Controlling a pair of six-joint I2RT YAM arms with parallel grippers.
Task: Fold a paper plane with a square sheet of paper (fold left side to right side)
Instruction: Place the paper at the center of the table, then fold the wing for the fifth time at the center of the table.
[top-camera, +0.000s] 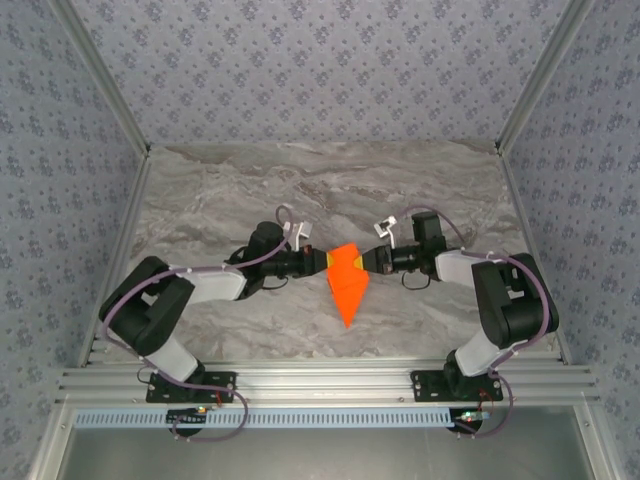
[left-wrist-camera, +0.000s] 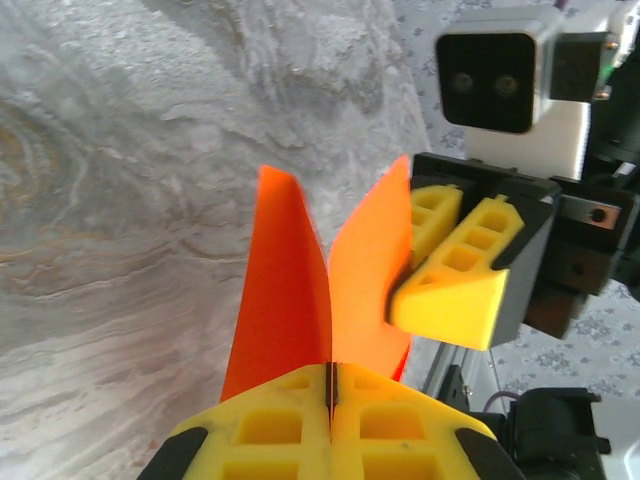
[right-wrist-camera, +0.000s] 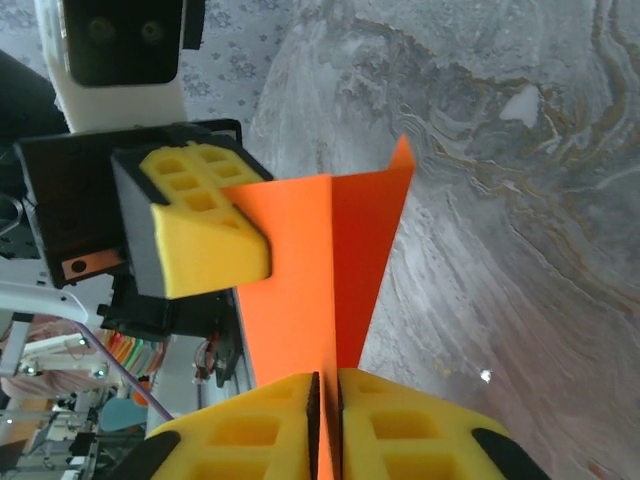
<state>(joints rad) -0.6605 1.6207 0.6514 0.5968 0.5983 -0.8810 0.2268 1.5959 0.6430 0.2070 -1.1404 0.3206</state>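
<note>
Beneath the paper plane (top-camera: 348, 285), grey marbled tabletop (top-camera: 250, 190) meets floral walls (top-camera: 320, 60).

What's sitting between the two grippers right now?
The folded orange paper, pinched by the left gripper, with the right gripper closing on it; the top view shows it.

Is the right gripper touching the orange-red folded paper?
Touching. In the right wrist view, the right gripper has both yellow fingers closing on the bright orange-red folded paper between them.

We see the orange paper plane (top-camera: 349, 285) held by the left pincer (top-camera: 324, 262) as the right pincer (top-camera: 371, 260) closes on it above the marbled bench (top-camera: 300, 190).
</note>
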